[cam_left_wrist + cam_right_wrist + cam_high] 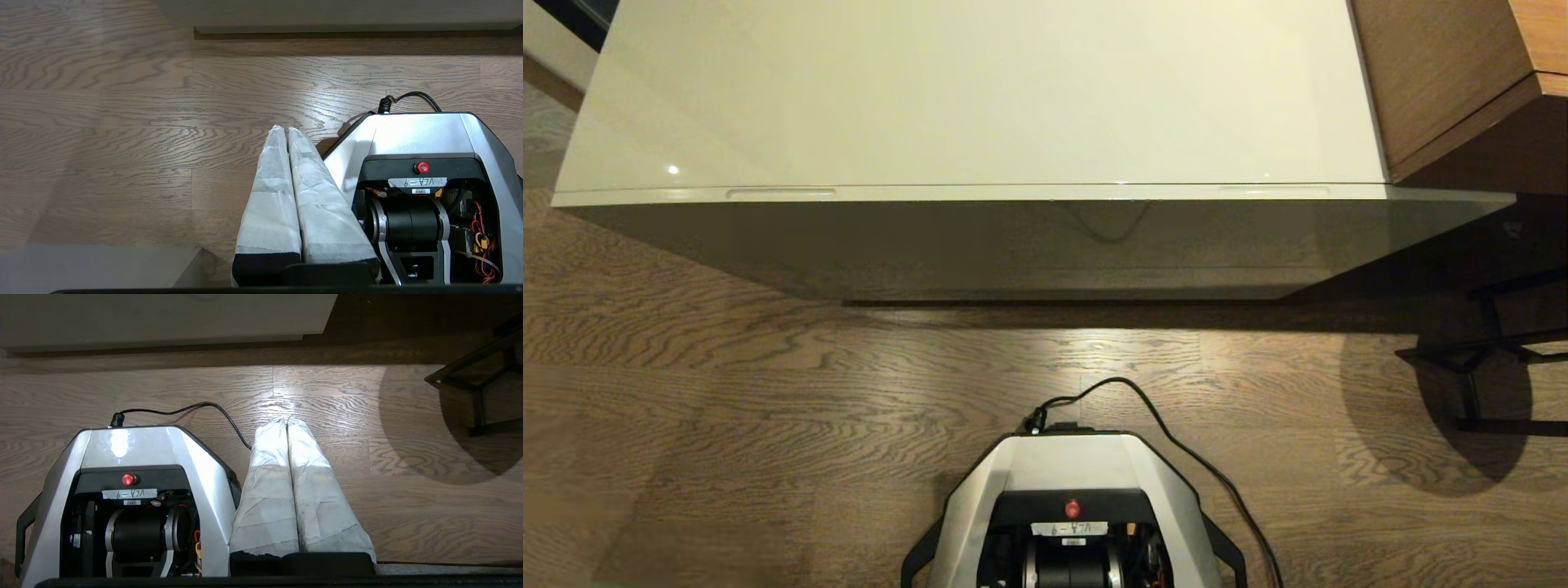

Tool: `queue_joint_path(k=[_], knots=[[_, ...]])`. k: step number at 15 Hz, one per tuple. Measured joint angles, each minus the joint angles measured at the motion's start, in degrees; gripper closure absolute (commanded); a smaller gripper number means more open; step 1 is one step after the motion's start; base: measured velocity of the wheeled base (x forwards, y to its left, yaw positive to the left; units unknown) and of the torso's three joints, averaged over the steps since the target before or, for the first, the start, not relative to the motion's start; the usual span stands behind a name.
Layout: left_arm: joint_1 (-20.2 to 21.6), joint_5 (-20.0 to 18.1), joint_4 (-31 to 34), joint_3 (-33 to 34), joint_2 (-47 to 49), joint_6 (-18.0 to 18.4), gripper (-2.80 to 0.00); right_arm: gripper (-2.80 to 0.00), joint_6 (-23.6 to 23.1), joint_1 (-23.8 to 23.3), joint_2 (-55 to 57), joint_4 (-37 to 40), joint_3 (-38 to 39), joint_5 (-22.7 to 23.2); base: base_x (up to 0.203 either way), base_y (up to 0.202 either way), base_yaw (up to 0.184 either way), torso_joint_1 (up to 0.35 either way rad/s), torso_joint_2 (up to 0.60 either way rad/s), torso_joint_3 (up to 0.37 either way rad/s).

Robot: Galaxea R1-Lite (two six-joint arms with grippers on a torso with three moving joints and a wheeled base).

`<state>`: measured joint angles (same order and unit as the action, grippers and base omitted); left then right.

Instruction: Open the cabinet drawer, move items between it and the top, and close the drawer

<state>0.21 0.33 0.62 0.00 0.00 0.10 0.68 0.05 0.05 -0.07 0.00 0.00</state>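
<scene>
The cabinet's glossy cream-white top [980, 90] fills the upper head view and nothing lies on it. Below it the beige-grey cabinet drawer [1045, 245] is closed, with two slim slots [780, 193] at its front edge. The items are out of view. Neither arm shows in the head view. My left gripper [284, 130] hangs parked over the wooden floor beside my base [425, 134], its white-wrapped fingers pressed together and empty. On the other side of the base [135, 445] my right gripper [286, 421] is parked the same way, shut on nothing.
A brown wooden furniture piece [1454, 73] stands against the cabinet's right end. A black metal frame [1494, 351] sits on the floor at the right. A black cable [1176, 441] loops from my base. Wooden floor [768, 392] lies between my base and the cabinet.
</scene>
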Motion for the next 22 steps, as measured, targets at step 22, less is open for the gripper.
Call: queue_joint_path(k=[22], knots=[[0.00,-0.02,-0.02,0.00,0.00,0.04,0.00,0.00,0.00,-0.02,0.00,0.00,0.00,0.00,0.000,0.000,0.000,0.000,0.00,0.000]])
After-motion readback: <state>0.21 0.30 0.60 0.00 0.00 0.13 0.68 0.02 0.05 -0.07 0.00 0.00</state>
